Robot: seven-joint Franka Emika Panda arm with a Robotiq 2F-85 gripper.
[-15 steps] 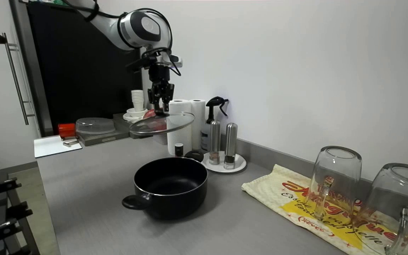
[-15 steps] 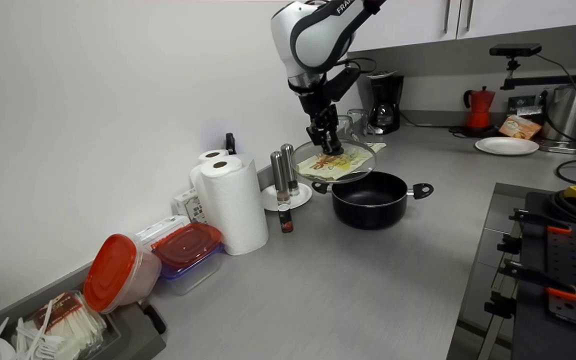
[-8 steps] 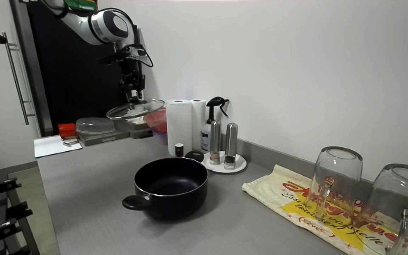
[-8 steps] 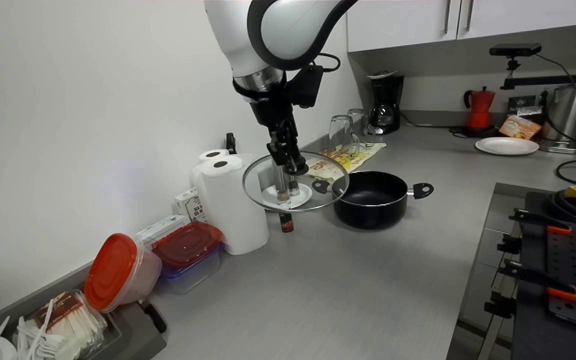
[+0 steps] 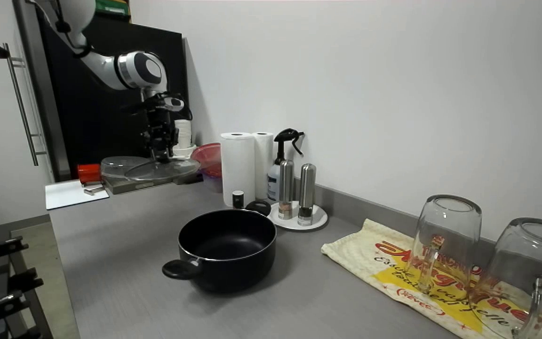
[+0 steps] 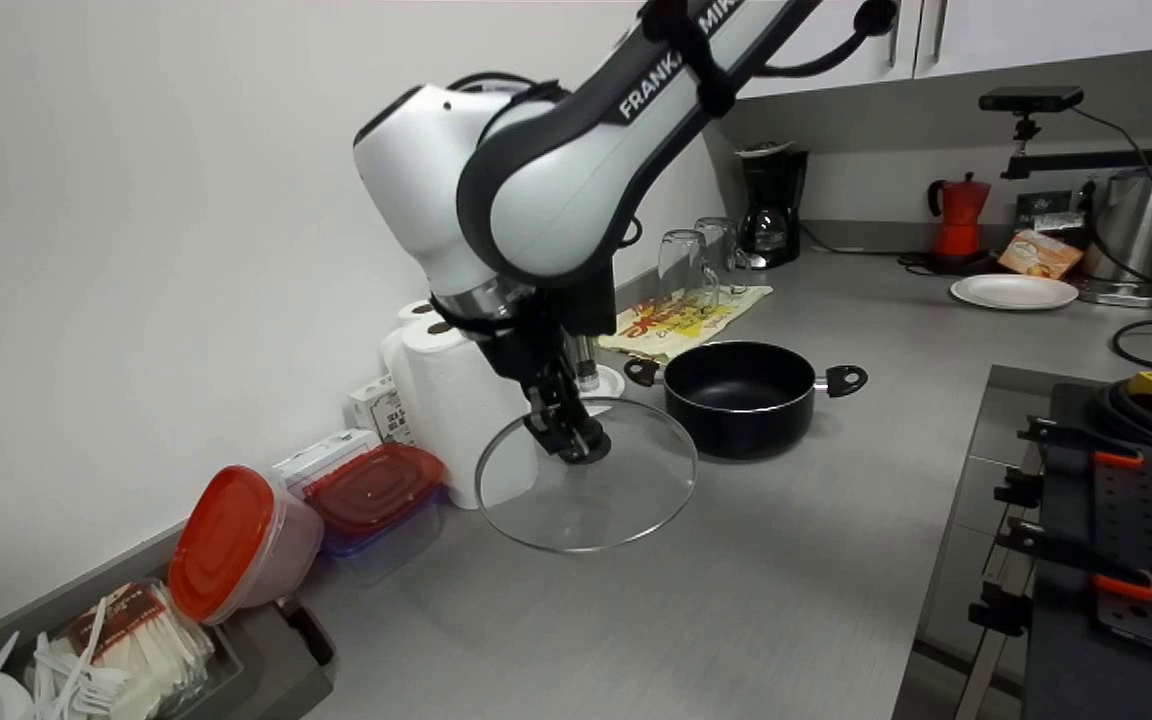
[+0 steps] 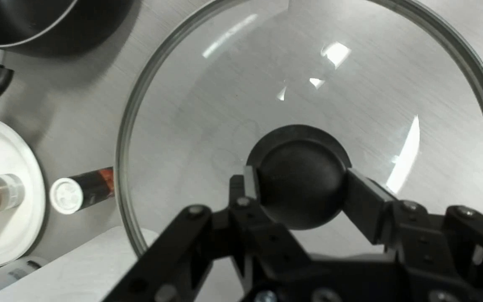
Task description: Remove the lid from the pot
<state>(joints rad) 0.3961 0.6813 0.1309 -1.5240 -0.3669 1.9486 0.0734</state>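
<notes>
We see the fingers (image 7: 367, 203) closed against both sides of the knob (image 7: 302, 180) on the lid (image 6: 621, 490), held above the worktop (image 6: 696, 630). Beyond it, in an exterior view, the pot (image 6: 741, 428) sits uncovered; farther off stand upturned glass mugs (image 6: 681, 262) on a printed cloth (image 6: 648, 338), then a coffee maker (image 6: 774, 195).

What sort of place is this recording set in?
Probably a kitchen, home or workplace unclear, judging by the coffee maker, the red moka pot and the black pot on the grey counter.
</notes>
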